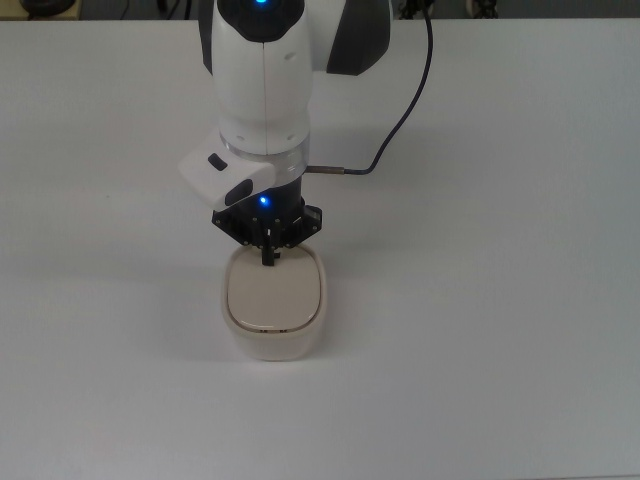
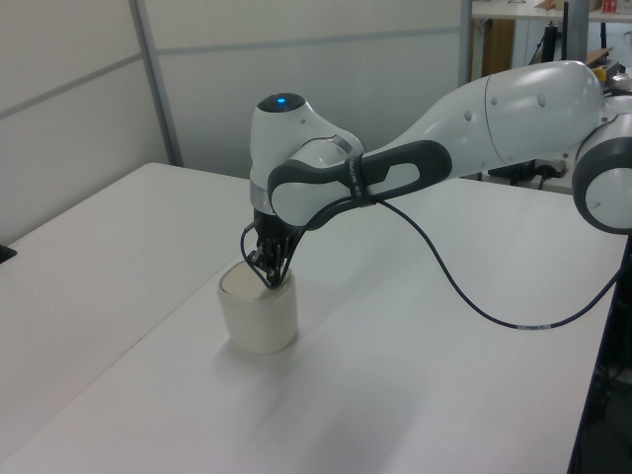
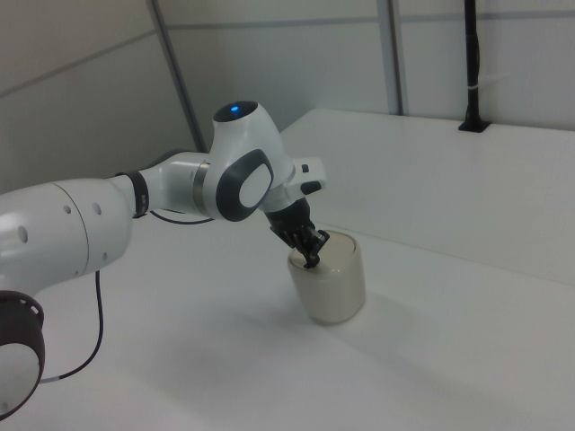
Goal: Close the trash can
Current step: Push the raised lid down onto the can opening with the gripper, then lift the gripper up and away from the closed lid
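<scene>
The trash can (image 1: 274, 305) is a small cream bin standing on the white table (image 1: 500, 300), below the middle of the top view. Its lid lies flat across the rim, and no gap shows in the left view (image 2: 259, 316) or the right view (image 3: 331, 283). My gripper (image 1: 268, 258) points down over the lid's edge nearest the arm. Its fingers are shut together with nothing between them, and their tips touch the lid (image 2: 269, 280) (image 3: 312, 260). The lid's black knob is hidden.
A black cable (image 1: 400, 120) loops from my wrist across the table toward the top view's top right. A black post (image 3: 472, 90) stands at the far table edge in the right view. Wall panels rise behind the table.
</scene>
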### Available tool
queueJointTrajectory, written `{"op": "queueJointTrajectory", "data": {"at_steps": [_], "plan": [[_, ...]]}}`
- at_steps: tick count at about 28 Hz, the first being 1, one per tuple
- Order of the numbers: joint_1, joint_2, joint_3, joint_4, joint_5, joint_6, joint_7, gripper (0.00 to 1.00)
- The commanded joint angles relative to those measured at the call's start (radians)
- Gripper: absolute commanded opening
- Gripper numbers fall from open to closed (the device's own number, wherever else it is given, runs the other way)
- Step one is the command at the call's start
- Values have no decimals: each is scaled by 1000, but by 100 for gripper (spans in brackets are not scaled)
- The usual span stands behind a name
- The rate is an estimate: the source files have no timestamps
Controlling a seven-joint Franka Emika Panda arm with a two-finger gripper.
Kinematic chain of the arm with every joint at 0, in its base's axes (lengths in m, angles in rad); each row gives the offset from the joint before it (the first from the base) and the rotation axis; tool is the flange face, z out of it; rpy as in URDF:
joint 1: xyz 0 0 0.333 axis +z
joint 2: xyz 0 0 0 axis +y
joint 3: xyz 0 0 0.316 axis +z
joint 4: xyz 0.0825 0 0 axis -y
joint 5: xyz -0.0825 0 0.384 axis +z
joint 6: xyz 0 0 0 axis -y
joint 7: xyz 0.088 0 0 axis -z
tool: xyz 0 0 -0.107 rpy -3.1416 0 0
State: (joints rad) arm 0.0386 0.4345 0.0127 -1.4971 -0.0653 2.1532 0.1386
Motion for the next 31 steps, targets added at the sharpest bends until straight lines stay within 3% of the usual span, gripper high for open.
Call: {"op": "queueJointTrajectory", "data": {"at_steps": [1,4,10,17,20,22,24,25,31], "plan": [[7,9,-8,-31,-1,-10,-16,0],[-3,1,-11,-14,13,-12,-14,0],[-36,-46,-14,14,87,-12,-16,0],[-37,-97,-17,14,96,-72,-22,1],[-37,-120,-19,14,93,-119,-39,20],[-36,-135,-19,14,84,-176,-59,48],[-34,-138,-17,14,81,-199,-63,86],[-34,-140,-17,15,79,-210,-63,100],[-34,-155,-17,49,65,-326,-91,100]]}}
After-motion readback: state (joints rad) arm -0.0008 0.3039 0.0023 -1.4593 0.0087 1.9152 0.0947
